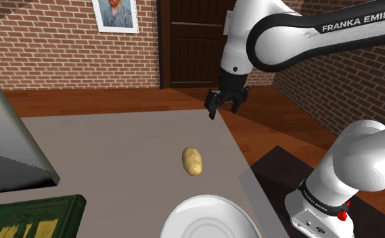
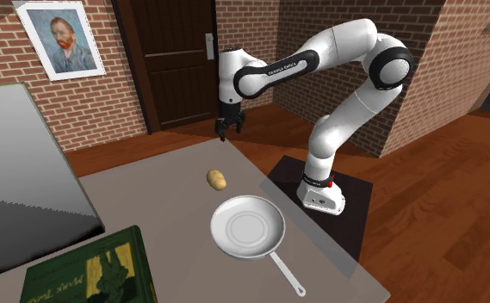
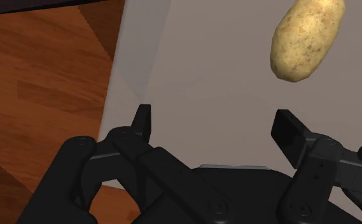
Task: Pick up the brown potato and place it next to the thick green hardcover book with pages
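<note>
A tan, speckled potato (image 1: 192,161) (image 2: 216,180) (image 3: 305,38) lies on the grey table (image 1: 116,155), a short way in from its edge. My black gripper (image 1: 225,103) (image 2: 227,129) (image 3: 217,127) hangs open in the air above the table's far corner, well apart from the potato, with nothing between its fingers. The thick green book (image 1: 32,218) (image 2: 92,271) with a yellow-printed cover lies flat at the table's near corner, far from the gripper.
A white frying pan (image 1: 208,218) (image 2: 248,226) sits near the potato, its handle (image 2: 286,270) running toward the table's edge. A tall grey box (image 1: 8,142) (image 2: 23,172) stands beside the book. Wooden floor (image 3: 39,89) lies past the table's edge; a dark door (image 2: 170,52) and brick walls stand behind.
</note>
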`<state>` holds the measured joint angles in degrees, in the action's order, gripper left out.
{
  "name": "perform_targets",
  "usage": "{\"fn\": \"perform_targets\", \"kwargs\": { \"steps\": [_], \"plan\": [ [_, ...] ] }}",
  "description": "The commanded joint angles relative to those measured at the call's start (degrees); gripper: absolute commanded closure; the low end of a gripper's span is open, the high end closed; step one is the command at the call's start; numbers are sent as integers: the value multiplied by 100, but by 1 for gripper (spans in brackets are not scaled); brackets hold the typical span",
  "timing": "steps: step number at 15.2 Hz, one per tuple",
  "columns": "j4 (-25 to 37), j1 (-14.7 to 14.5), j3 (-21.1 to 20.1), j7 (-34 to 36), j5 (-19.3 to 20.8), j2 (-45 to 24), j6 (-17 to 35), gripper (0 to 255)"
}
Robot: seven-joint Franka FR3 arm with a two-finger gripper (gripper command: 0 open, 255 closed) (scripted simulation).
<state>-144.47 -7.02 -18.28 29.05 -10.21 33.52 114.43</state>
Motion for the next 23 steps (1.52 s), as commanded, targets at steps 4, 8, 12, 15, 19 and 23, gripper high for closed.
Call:
{"fn": "perform_targets", "kwargs": {
  "steps": [4,8,12,15,19,23],
  "plan": [
    [49,-95,-551,663,-219,-784,650,0],
    [210,-119,-984,1224,-246,-1525,1163,0],
    [414,-119,-1304,1722,-126,-2185,1555,0],
    [311,-108,-1352,1779,-62,-2358,1819,0],
    [176,-82,-1423,1890,75,-2653,2227,0],
    [176,-84,-1422,1890,76,-2654,2227,0]
  ]
}}
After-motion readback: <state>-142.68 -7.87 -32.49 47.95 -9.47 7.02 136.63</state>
